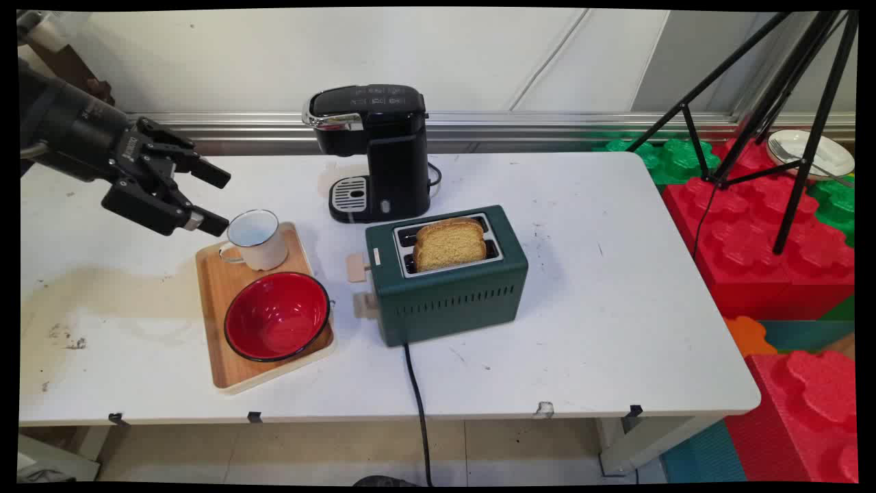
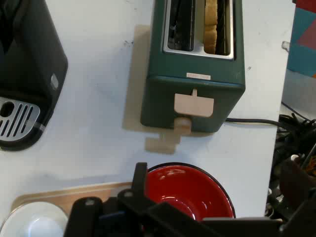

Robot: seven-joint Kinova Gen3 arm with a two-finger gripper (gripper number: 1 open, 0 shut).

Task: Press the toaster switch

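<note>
My gripper (image 1: 220, 202) hovers open at the left of the table, just left of a white mug (image 1: 256, 238) and a little above it, holding nothing. The mug stands at the far end of a wooden tray (image 1: 226, 363), with a red bowl (image 1: 277, 315) in front of it. In the hand view the red bowl (image 2: 190, 192) lies beyond one black finger (image 2: 139, 180) and the mug (image 2: 32, 224) shows at the bottom left. To the right of the tray stands a green toaster (image 1: 448, 294) with a slice of bread (image 1: 448, 243) in one slot.
A black coffee machine (image 1: 373, 150) stands behind the toaster. The toaster's black cord (image 1: 417, 397) hangs over the table's front edge. Off the table's right side are red and green foam blocks (image 1: 759, 233), a black tripod (image 1: 773, 116) and a plate (image 1: 811, 152).
</note>
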